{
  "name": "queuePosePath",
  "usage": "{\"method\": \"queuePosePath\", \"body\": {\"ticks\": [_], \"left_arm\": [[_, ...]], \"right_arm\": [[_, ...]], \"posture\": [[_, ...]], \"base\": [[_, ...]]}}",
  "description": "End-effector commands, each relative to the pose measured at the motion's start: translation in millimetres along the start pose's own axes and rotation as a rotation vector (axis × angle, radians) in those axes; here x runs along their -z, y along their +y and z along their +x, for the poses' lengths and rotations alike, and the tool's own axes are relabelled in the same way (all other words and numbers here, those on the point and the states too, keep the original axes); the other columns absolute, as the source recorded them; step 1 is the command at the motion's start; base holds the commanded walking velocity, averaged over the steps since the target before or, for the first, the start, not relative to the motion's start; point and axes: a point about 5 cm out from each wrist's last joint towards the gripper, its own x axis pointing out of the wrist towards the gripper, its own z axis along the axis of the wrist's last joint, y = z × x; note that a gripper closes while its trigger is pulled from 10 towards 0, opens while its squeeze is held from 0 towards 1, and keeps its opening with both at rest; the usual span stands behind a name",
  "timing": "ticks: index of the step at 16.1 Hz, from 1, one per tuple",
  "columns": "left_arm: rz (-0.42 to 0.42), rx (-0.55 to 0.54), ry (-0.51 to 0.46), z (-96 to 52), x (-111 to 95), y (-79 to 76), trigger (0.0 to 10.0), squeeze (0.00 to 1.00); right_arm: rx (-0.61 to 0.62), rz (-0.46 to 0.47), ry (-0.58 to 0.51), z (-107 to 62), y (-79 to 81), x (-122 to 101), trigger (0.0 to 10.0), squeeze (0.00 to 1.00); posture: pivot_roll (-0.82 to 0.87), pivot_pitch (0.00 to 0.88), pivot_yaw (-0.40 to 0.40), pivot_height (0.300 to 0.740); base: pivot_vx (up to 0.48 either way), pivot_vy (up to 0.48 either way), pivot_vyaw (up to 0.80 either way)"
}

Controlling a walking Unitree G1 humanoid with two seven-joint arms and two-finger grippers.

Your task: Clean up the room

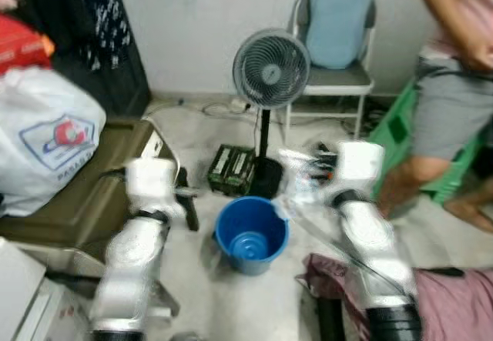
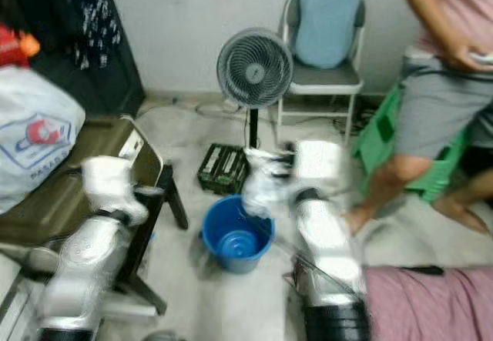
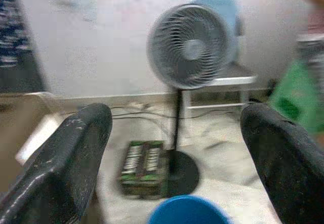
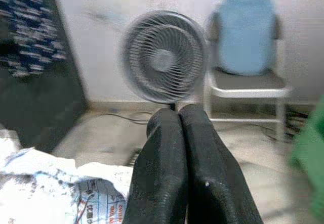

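A white bag with a red and blue print lies on a brown table, out to the left of the left hand. That hand is held up over the table's near corner with its fingers spread wide apart and nothing between them. Ahead of it stands a fan on a black round base, with a green and black box on the floor beside the base. A blue bucket sits on the floor between the two arms, nearer than the box. The right hand is raised just right of the bucket, fingers pressed together on a crumpled white plastic wrapper with blue print, which hangs over the bucket's far rim. Behind the fan is a metal chair with a pale blue back. To the right of the right hand stands a person in grey shorts beside a green crate. A pink cloth lies low at the right arm's side.
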Motion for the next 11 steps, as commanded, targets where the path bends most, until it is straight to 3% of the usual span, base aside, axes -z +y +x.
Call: {"method": "queuePosePath", "body": {"ticks": [1,9,11], "left_arm": [[0.020,-0.040,0.005,-3.6,-1.0,13.7,10.0,0.00],[0.026,-0.051,0.007,-3.5,-1.0,14.7,10.0,0.00],[0.037,-0.074,0.011,-2.6,0.2,15.8,10.0,0.00]], "right_arm": [[-0.042,0.022,-0.007,3.6,14.5,-1.8,10.0,0.00],[-0.055,0.006,-0.019,4.1,16.0,-3.1,10.0,0.00],[-0.061,-0.005,-0.022,3.3,17.3,-3.0,10.0,0.00]], "posture": [[0.01,0.000,-0.001,0.740],[0.01,0.000,0.000,0.740],[0.01,0.000,0.002,0.740]], "base": [[0.398,0.000,0.00],[0.381,0.000,0.00],[0.000,0.000,0.66]]}}
